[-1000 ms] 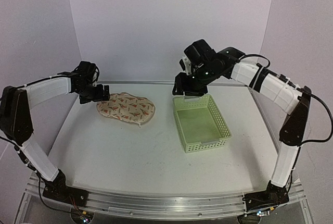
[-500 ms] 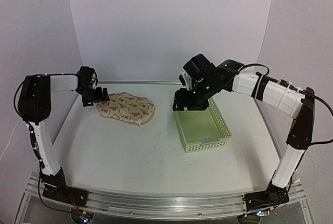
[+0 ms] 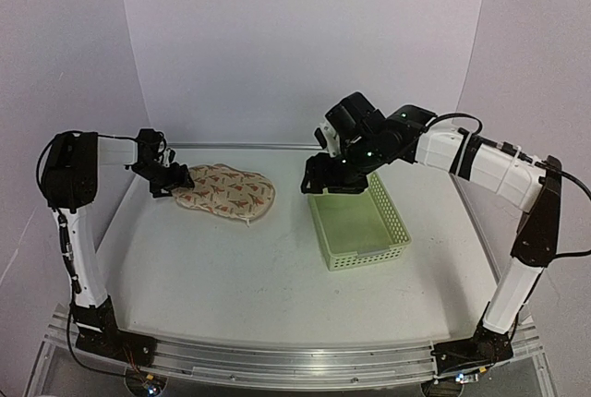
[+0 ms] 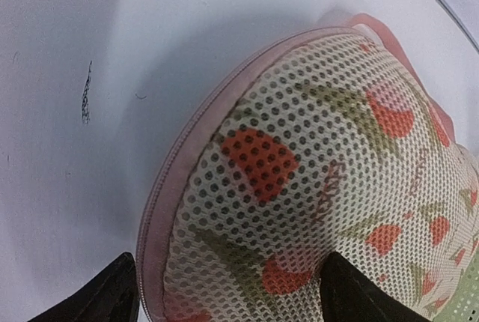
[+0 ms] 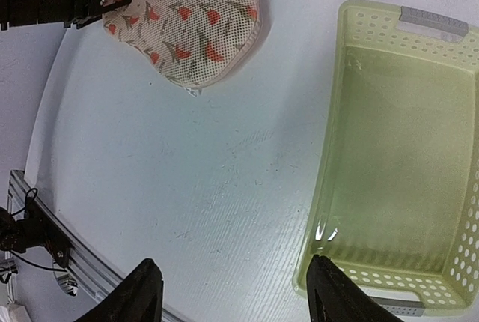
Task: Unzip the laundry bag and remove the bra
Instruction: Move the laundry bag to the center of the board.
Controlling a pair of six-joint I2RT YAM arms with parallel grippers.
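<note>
Laundry bag lies at the far left of the counter, its zip closed as far as I can see and no bra showing, so I judge the unzip step barely begun. Left end effector is released, fingers straddling the bag's left end; right end effector hangs released and empty over the basket. Next I need that end pinned and the zip pull found, which I can't spot; count is one bag, one basket, two arms.

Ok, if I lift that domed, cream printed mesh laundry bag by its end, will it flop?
Probably sags somewhat: the cream printed mesh laundry bag is soft perforated fabric. Its dome holds shape on the white table, so likely padded, semi-stiff. Looks light; a push should slide it.
</note>
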